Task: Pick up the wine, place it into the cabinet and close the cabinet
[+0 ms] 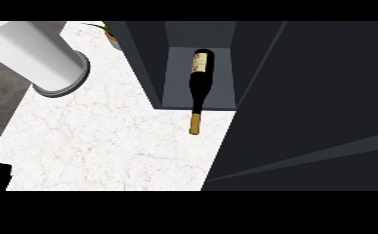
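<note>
Inside cabinet (255, 63), wine (198, 85) lies flat, long axis front-to-back, neck overhanging table (103, 138); hands unseen, fingers' state unknowable.

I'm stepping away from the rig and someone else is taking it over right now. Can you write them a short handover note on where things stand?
Hands: neither robot hand shows in the head view; only a white forearm comes in at the upper left.
Wine bottle: lying on its side in the open cabinet, base toward the back. Its neck and gold cap stick out past the shelf's front edge over the white counter.
Door: open, the dark panel at the right.
Done: bottle is laid in the cabinet, released.
Left: probably nudge the bottle further in so the neck clears the edge, then close the door.
</note>
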Action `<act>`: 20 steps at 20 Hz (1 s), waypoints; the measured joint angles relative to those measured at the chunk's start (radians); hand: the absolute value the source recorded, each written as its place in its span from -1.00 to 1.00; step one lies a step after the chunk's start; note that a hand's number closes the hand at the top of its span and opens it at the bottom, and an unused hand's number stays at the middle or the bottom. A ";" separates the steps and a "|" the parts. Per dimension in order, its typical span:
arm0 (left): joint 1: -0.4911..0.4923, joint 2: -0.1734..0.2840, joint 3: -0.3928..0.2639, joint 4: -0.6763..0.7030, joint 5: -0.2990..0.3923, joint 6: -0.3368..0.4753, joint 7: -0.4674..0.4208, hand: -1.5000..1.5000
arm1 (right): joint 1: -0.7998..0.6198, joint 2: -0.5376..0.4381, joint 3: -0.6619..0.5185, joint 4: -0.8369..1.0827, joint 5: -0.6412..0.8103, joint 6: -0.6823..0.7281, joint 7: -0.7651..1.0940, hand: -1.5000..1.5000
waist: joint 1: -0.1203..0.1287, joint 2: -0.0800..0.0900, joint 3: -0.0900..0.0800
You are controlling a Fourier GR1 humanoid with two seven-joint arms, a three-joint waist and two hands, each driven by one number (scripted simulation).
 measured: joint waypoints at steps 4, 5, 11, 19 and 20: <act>0.011 0.017 0.019 0.006 0.014 -0.036 0.002 1.00 | -0.032 -0.029 0.017 0.009 0.004 -0.029 -0.010 1.00 | 0.016 0.001 -0.001; 0.016 0.019 0.020 0.009 0.014 -0.044 -0.001 1.00 | -0.039 -0.035 0.020 0.011 0.002 -0.034 -0.015 1.00 | 0.021 0.001 -0.001; 0.021 0.028 0.031 0.010 0.020 -0.078 -0.004 1.00 | -0.069 -0.058 0.033 0.035 -0.025 -0.046 -0.043 1.00 | 0.043 0.007 -0.002; 0.014 0.036 0.038 0.023 0.023 -0.118 -0.005 1.00 | -0.080 -0.069 0.036 0.064 -0.077 -0.056 -0.077 1.00 | 0.062 0.019 -0.006; 0.013 0.035 0.037 0.023 0.022 -0.122 -0.006 1.00 | -0.079 -0.070 0.035 0.069 -0.086 -0.057 -0.081 1.00 | 0.065 0.021 -0.006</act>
